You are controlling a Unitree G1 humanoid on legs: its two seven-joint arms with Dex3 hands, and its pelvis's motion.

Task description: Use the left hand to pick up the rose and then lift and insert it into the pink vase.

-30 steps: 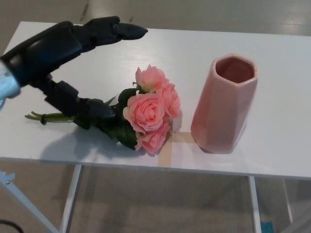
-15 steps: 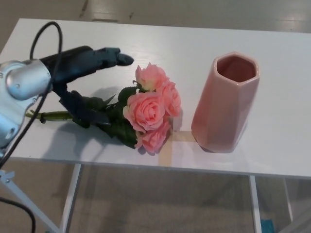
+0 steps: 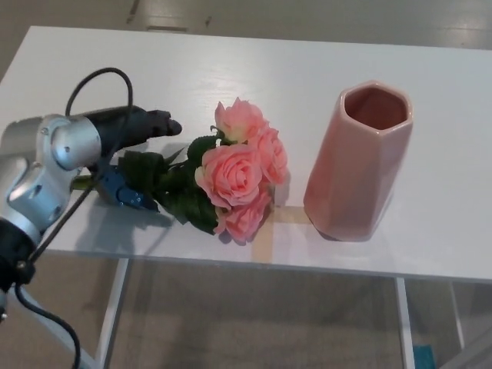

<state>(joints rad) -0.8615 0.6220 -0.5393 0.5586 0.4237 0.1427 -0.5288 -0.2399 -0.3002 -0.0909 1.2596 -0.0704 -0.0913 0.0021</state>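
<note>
A bunch of pink roses (image 3: 240, 174) with dark green leaves lies on its side on the white table (image 3: 307, 61), blooms pointing right. My left hand (image 3: 132, 157) has come down over the stem end, black fingers (image 3: 150, 123) on the far side and the thumb (image 3: 123, 192) on the near side. The fingers stay apart around the stems and leaves, so the hand is open; the stems under it are mostly hidden. The pink six-sided vase (image 3: 357, 165) stands upright just right of the blooms, its mouth open upward.
A strip of tan tape (image 3: 269, 227) marks the table between the roses and the vase. The table's front edge (image 3: 231, 261) runs close below the roses, with floor and a table leg under it. A black cable loops over my left wrist.
My left hand has dropped and drawn in toward the stems, its fingers lowering from above the roses to straddle the stem end. Roses and vase have not moved.
</note>
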